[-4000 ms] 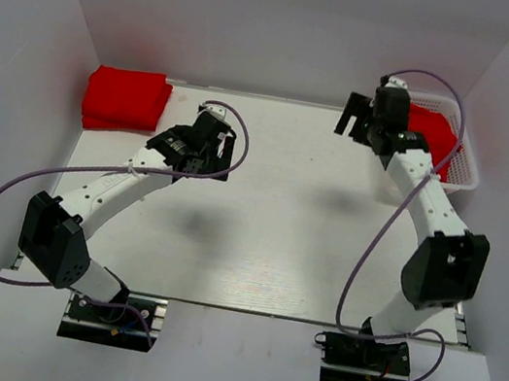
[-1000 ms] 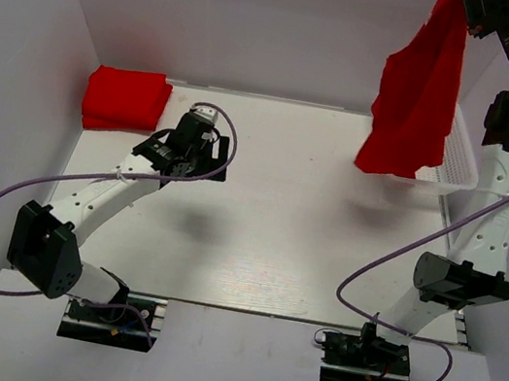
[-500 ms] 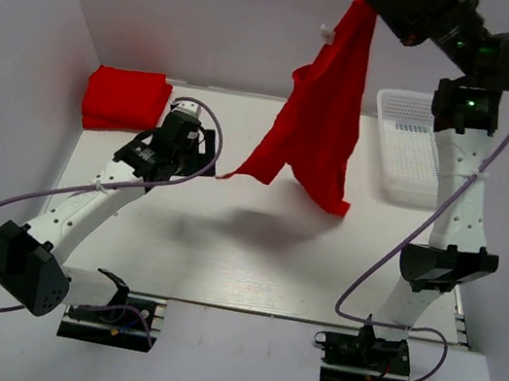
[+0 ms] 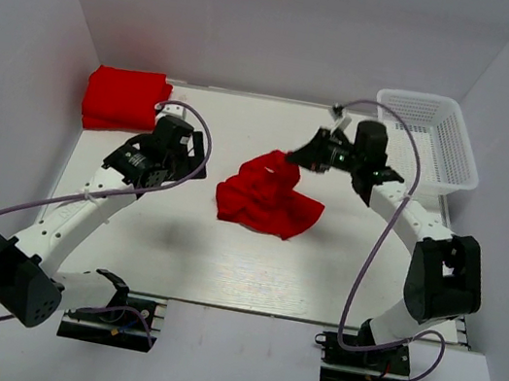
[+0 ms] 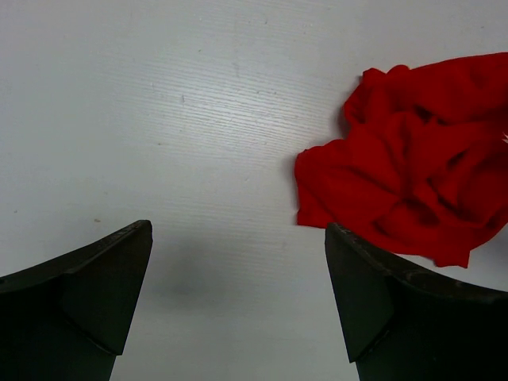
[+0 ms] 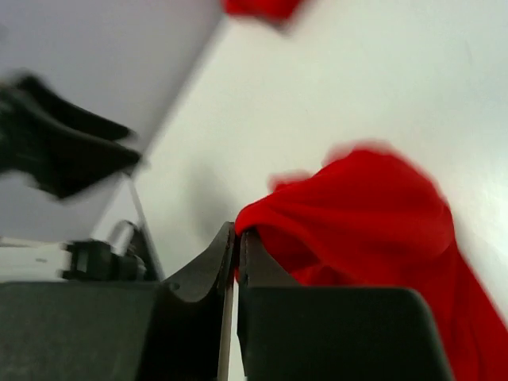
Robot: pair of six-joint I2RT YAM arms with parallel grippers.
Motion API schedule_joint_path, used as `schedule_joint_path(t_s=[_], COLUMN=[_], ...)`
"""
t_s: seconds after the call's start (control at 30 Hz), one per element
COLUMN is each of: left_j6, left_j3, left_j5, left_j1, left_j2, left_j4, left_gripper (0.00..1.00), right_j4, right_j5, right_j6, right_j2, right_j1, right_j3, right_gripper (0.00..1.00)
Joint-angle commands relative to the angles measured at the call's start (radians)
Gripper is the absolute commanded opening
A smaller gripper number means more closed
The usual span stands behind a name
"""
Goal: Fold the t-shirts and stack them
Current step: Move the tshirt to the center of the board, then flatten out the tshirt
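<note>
A crumpled red t-shirt point(image 4: 268, 196) lies in a heap at the middle of the table. My right gripper point(image 4: 297, 154) is raised over its far edge and shut, with a fold of the cloth pinched between the jaws point(image 6: 238, 232); the rest of the t-shirt point(image 6: 373, 214) spreads out in front. Left of the heap my left gripper point(image 4: 187, 154) stands wide open and holds nothing. In the left wrist view the gripper point(image 5: 238, 294) is over bare table, with the t-shirt point(image 5: 413, 182) ahead to the right. A folded red t-shirt stack point(image 4: 125, 97) sits at the far left corner.
A white mesh basket point(image 4: 431, 143) stands at the far right against the wall, with no shirt showing in it. White walls close in the table on the left, back and right. The folded stack point(image 6: 262, 8) shows at the top of the right wrist view.
The right arm has swung down and left from high over the basket, and the hanging t-shirt has dropped into a heap on the table. The left arm has shifted slightly left.
</note>
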Motion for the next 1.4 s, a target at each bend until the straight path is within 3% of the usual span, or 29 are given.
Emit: schedule_joint_path(t_s=[0.0,0.03,0.07,0.17,0.2,0.23,0.53,0.8,1.07,1.37], left_j6=[-0.019,-0.009,-0.009,-0.009,-0.009,-0.009,0.019,0.074,0.099,0.111], left_j3=[-0.018,-0.009,-0.009,-0.009,-0.009,-0.009,0.017,0.042,0.061,0.031], left_j5=[-0.013,-0.013,-0.013,-0.013,-0.013,-0.001,0.049,0.141,0.164,0.199], left_j1=[0.003,0.003,0.003,0.003,0.003,0.003,0.003,0.003,0.003,0.003], left_j2=[-0.009,0.006,0.006,0.034,0.034,0.043,0.043,0.012,0.012,0.012], left_j4=[-0.025,-0.039,-0.051,-0.06,-0.061,-0.061,-0.062,-0.053,-0.042,-0.033], left_gripper=[1.0,1.0,1.0,1.0,1.0,1.0,1.0,1.0,1.0,1.0], right_j4=[-0.073,-0.074,-0.099,-0.239,-0.257,-0.272,-0.465,-0.614,-0.55,-0.576], right_j5=[0.146,0.177,0.189,0.257,0.277,0.3,0.613,0.924,0.933,0.921], right_j6=[-0.209,-0.224,-0.258,-0.333,-0.345,-0.352,-0.292,-0.292,-0.27,-0.272], right_j2=[-0.068,-0.07,-0.07,-0.059,-0.057,-0.071,-0.205,-0.398,-0.543,-0.539], right_j1=[0.031,0.037,0.042,0.062,0.068,0.066,0.06,0.059,0.059,0.057], right_j3=[-0.134,-0.235,-0.252,-0.233,-0.227,-0.222,-0.082,-0.078,-0.18,-0.162], right_gripper=[0.04,0.06,0.2,0.49,0.85,0.9,0.9,0.9,0.9,0.9])
